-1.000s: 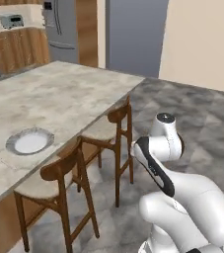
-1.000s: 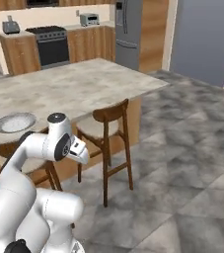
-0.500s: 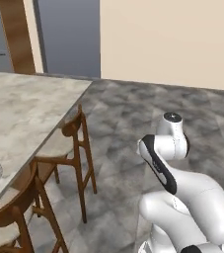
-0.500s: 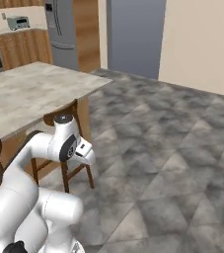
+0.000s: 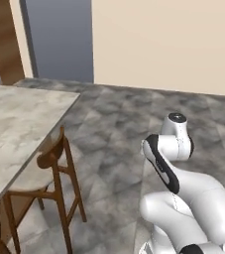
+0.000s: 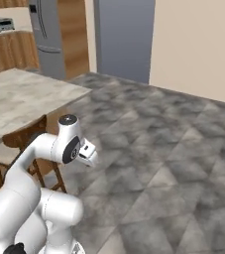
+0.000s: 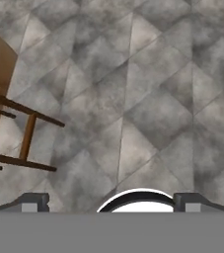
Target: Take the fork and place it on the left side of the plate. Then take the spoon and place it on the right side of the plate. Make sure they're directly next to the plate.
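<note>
Gripper (image 7: 111,202) is spread wide, nothing between the fingers, pointed down at the grey stone-tile floor (image 7: 148,99). Finger tips sit far apart at the bottom of the hand view. In the right base view the hand (image 6: 86,153) is tucked close to the arm, hanging above the floor, well off to the side of the tabletop (image 6: 20,96).

Marble tabletop (image 5: 15,129) runs along the left in the left base view, with a wooden stool (image 5: 44,173) tucked against its edge. Stool legs and rungs (image 7: 15,138) are at the left edge of the hand view.

Fork, spoon and plate: can't locate any of them on the visible stretch of tabletop.

Background: steel fridge (image 6: 47,34), grey door panel (image 5: 59,39), beige wall (image 5: 168,44).
</note>
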You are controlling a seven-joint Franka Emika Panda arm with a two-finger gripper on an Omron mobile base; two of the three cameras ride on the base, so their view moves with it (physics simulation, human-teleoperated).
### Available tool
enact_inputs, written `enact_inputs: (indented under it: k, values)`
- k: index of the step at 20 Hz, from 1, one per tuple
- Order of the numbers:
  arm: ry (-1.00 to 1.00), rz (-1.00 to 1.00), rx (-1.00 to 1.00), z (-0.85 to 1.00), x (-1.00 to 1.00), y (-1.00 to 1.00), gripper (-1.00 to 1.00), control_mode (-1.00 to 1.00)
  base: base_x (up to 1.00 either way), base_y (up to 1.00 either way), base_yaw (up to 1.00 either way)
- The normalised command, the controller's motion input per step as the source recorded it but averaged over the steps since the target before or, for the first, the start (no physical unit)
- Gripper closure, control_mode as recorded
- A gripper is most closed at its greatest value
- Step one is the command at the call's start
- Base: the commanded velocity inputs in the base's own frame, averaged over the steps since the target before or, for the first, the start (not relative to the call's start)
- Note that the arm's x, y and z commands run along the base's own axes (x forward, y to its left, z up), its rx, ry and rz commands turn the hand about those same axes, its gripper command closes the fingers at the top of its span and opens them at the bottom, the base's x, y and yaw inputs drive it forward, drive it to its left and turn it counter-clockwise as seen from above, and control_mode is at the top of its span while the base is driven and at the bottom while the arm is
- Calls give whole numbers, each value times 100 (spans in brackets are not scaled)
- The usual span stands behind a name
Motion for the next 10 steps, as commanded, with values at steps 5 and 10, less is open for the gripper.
enact_inputs:
  k: [5, 10]
  values:
    - [0, 0, 0, 0, 0, 0, -100, 100, 94, -24, 0]
    - [0, 0, 0, 0, 0, 0, -100, 100, 94, -20, 0]
